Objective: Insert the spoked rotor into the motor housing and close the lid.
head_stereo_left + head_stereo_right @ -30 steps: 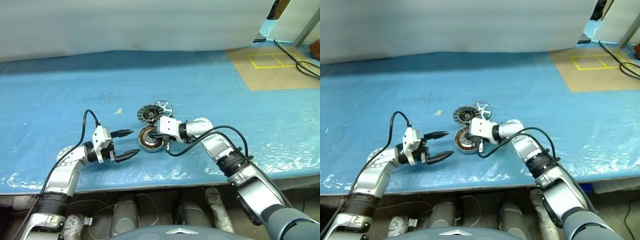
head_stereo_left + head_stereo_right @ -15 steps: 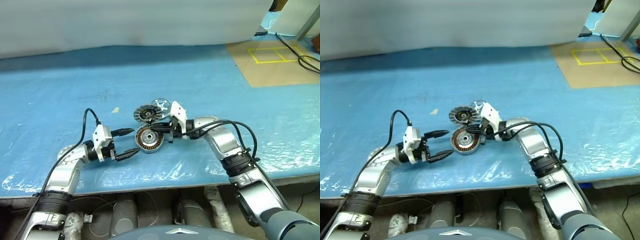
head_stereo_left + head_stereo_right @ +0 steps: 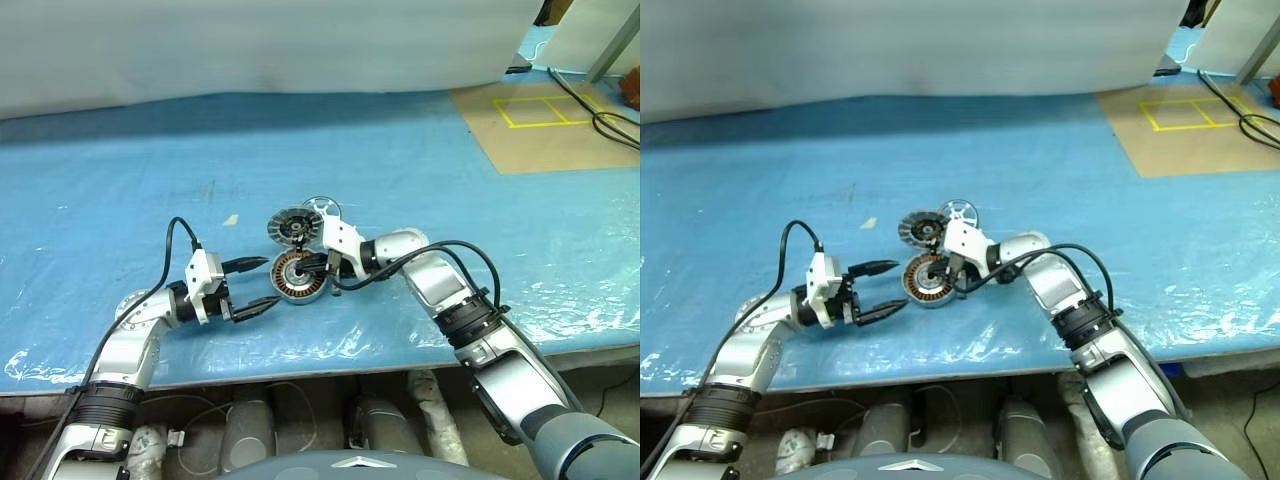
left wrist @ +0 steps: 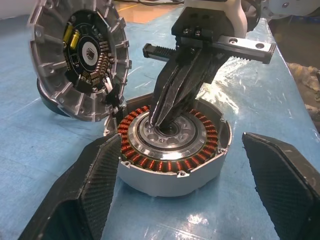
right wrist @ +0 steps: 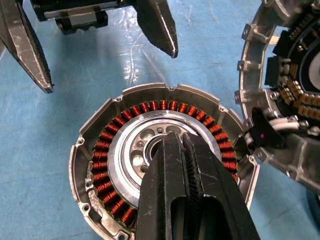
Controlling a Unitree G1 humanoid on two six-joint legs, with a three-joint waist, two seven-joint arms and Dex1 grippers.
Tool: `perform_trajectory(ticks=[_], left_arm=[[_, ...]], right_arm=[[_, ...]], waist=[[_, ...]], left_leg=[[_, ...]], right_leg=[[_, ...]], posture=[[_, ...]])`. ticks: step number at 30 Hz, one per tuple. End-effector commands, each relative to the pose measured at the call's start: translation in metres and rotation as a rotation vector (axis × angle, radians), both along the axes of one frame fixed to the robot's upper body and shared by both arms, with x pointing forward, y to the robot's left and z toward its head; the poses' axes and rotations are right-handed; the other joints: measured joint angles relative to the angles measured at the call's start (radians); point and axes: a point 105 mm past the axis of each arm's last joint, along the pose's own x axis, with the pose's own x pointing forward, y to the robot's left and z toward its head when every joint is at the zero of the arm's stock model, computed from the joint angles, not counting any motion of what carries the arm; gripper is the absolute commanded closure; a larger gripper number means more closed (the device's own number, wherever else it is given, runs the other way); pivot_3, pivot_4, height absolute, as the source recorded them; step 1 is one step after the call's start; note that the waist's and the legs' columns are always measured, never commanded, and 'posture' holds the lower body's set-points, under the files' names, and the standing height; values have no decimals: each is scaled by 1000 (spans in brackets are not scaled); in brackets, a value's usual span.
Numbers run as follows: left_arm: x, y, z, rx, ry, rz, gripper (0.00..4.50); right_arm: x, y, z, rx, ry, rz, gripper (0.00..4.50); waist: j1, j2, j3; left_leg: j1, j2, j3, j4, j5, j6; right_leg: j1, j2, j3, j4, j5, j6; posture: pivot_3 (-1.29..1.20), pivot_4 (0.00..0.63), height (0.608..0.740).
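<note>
**Rotor not in, lid still off**

Head views: round grey metal motor housing with copper coil ring (image 3: 298, 277) sits on the blue plastic-covered table (image 3: 420, 170). Shiny silver spoked rotor wheel (image 3: 324, 210) lies beyond it, apparently not inserted. Grey ribbed lid disc (image 3: 291, 226) stands tilted beside the housing, lid not closed.

Left wrist view: left gripper (image 4: 192, 192) spread wide, empty, its fingers either side of the housing.

Right wrist view: right gripper (image 5: 181, 145) pinched shut, holding nothing, tips in the housing's silver centre.

Both steps look left to do.
</note>
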Motion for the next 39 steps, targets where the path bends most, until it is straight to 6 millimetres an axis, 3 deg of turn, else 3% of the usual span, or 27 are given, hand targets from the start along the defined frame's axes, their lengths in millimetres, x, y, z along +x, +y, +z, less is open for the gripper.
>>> perform_trajectory(ticks=[1, 7, 12, 17, 21, 26, 30, 33, 35, 39], left_arm=[[-1, 0, 3, -4, -19, -4, 417], [-1, 0, 2, -5, -19, -1, 417], [0, 1, 3, -5, -23, 2, 417], [0, 2, 3, -3, -23, 4, 417], [1, 2, 3, -7, -24, 4, 417], [3, 3, 7, -32, -24, 8, 417], [4, 1, 18, -77, -27, 9, 417], [5, -3, 32, -122, -40, 8, 417], [7, -5, 38, -147, -44, 15, 417], [9, -6, 38, -158, -38, 25, 417]], right_arm=[[1, 2, -5, -58, -43, 31, 4444], [-2, -14, -41, -261, -108, 89, 4444], [-6, -18, -47, -212, 17, 28, 4444], [-2, -12, -18, -37, 11, 2, 4444], [2, -8, 15, 122, 24, -25, 4444], [-5, -18, 26, 111, 18, -32, 4444], [-4, -47, 31, 68, 28, -97, 4444], [9, -78, 36, 10, -18, -178, 4444], [26, -98, 45, -22, -75, -244, 4444], [58, -111, 64, -67, -178, -289, 4444]], waist=[[0, 0, 0], [0, 0, 0], [2, 0, 0], [6, 0, 0], [4, 0, 0], [3, 0, 0], [6, 0, 0], [8, 0, 0], [8, 0, 0], [-8, 0, 1]], left_leg=[[1, 0, 0, 0, 0, 0], [9, 0, 0, 1, 0, 0], [24, 0, 0, -2, -3, 4], [26, -1, 1, -3, -3, 4], [18, -1, 1, -3, -3, 4], [5, 0, 0, -1, -2, 3], [4, 0, 0, -1, -2, 3], [4, -1, 0, 0, -2, 3], [4, 0, 0, 1, -2, 3], [6, 0, 0, 4, -2, 3]], right_leg=[[1, 0, 0, 0, 0, 0], [8, 0, 0, 0, -3, -4], [24, -1, 1, -4, -3, -5], [25, -2, 2, -5, -3, -5], [18, -1, 2, -6, -3, -5], [5, 0, 1, -2, -1, -2], [5, -1, 0, -2, 0, 0], [5, -1, 0, -2, -1, -2], [5, -1, 0, -2, -3, -4], [6, 0, 1, 0, -3, -5]], posture=[[0, 150, 740], [0, 150, 740], [0, 150, 740], [0, 150, 740], [0, 150, 740], [0, 150, 740], [0, 150, 740], [0, 150, 740], [0, 150, 740], [0, 150, 740]])
